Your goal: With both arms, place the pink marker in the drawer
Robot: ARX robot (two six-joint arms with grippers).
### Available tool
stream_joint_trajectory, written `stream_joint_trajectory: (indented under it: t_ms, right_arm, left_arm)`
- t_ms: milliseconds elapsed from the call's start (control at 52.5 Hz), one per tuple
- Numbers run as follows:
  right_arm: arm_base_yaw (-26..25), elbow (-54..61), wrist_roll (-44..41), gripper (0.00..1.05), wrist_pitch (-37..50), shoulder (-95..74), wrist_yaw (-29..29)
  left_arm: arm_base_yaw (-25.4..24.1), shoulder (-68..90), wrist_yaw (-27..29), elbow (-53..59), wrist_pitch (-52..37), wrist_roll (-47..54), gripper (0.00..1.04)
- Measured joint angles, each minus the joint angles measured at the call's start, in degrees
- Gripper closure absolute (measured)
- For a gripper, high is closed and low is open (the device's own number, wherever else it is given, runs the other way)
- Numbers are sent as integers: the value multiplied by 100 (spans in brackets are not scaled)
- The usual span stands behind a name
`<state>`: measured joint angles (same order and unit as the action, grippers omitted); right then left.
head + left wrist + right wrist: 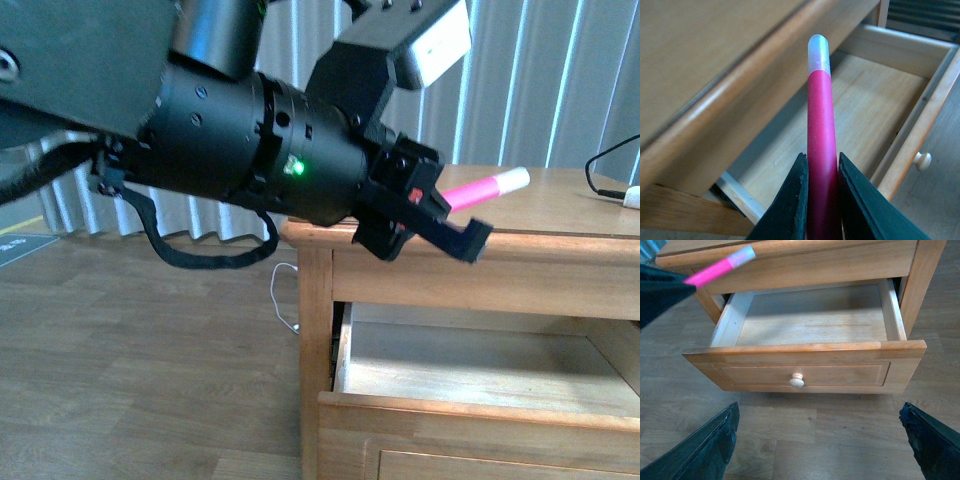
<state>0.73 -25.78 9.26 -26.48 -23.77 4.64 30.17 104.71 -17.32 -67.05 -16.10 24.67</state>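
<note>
My left gripper (455,215) is shut on the pink marker (486,187), whose white end points right, level with the cabinet top. In the left wrist view the marker (821,135) stands between my black fingers (790,205) over the drawer's pale inside (860,105). The top drawer (480,375) is pulled open and nothing lies in it. In the right wrist view the drawer (810,322) with its round knob (797,381) is in front of my right gripper (822,440), which is wide open above the floor. The marker (720,268) shows over the drawer's left corner there.
The honey-coloured cabinet top (560,200) carries a white plug (632,197) on a black cable at the far right. A thin white cord (285,300) hangs beside the cabinet. Wooden floor (150,380) lies to the left. Vertical blinds (540,90) are behind.
</note>
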Motion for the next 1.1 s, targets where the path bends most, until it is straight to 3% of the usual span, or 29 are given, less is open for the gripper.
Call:
stream_joint_trajectory:
  t_ms: [495,742,1028,1104]
  right_arm:
    - [0,0,0,9,0,0,0]
    - [0,0,0,9,0,0,0]
    - [0,0,0,9,0,0,-2]
    - [0,0,0,9,0,0,0]
  left_arm:
    - [201,1086,437,-863,315,173,89]
    - [240,960,599,-732,131,24,49]
    - [160,-151,1587,170,-667,-448,5]
    - [85,-592,1690,516,-896,-721,7]
